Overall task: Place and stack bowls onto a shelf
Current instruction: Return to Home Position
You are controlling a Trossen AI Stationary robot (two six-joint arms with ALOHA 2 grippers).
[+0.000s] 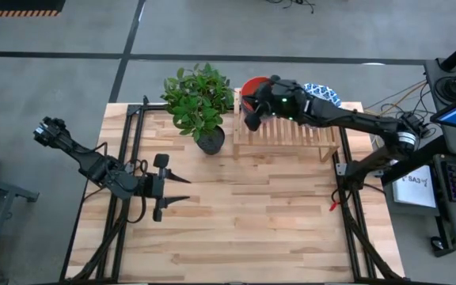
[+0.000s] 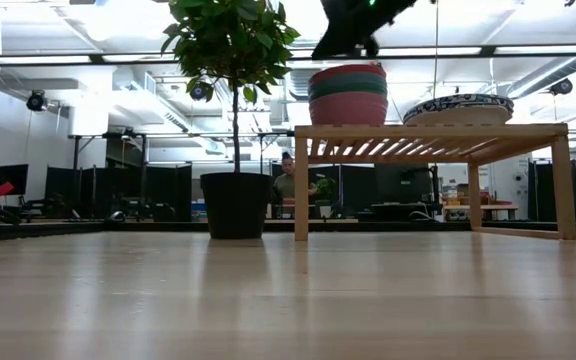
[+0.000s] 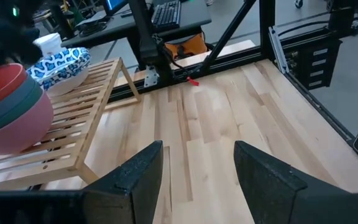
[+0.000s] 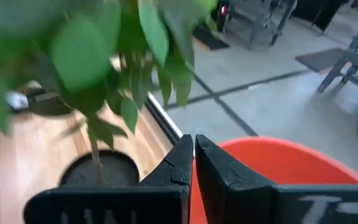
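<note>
A stack of plain bowls, red on top (image 1: 253, 85), stands at the left end of the slatted wooden shelf (image 1: 287, 136). The low view (image 2: 348, 95) shows the stack with green and pink bowls under the red one. A stack of white bowls with blue-patterned rims (image 1: 323, 93) stands at the shelf's right end. My right gripper (image 1: 252, 120) is shut and hovers just above the red bowl's rim (image 4: 272, 162), and the low view (image 2: 328, 48) shows it clear of the stack. My left gripper (image 1: 182, 188) is open and empty over the table's left half.
A leafy plant in a dark pot (image 1: 210, 138) stands right beside the shelf's left end, its leaves close to my right gripper. Bare tabletop (image 1: 267, 222) lies in front of the shelf. Black frame rails run along both table sides.
</note>
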